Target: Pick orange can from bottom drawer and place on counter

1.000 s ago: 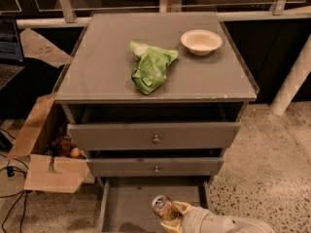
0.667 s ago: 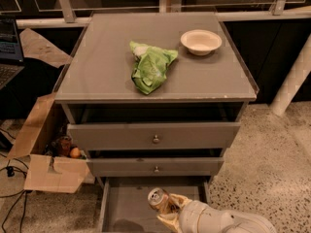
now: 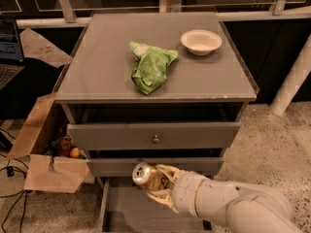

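- The gripper (image 3: 158, 182), reaching in from the lower right, lifts the orange can (image 3: 145, 174) out of the bottom drawer (image 3: 127, 213); a second ago the can sat low inside the drawer, and now it hangs in front of the middle drawer's face (image 3: 112, 166), below the counter's front edge.
- The fingers (image 3: 165, 170) are clamped around the can's body, and the can is tipped so its silver top faces up and left.
- The pick looks done; what is left is the raise to the counter (image 3: 102, 72) and the set-down.
- On the counter, a green bag (image 3: 151, 67) lies near the centre and a white bowl (image 3: 201, 41) sits toward the far right corner; the near left corner looks the roomiest landing spot.
- Both upper drawers stand partly open, the top one with its metal knob (image 3: 156, 139), and their fronts jut under the counter's front edge, so the can probably has to come outward before rising.
- A cardboard box (image 3: 48, 171) holding small items sits on the floor beside the cabinet's left side, away from the lift path.
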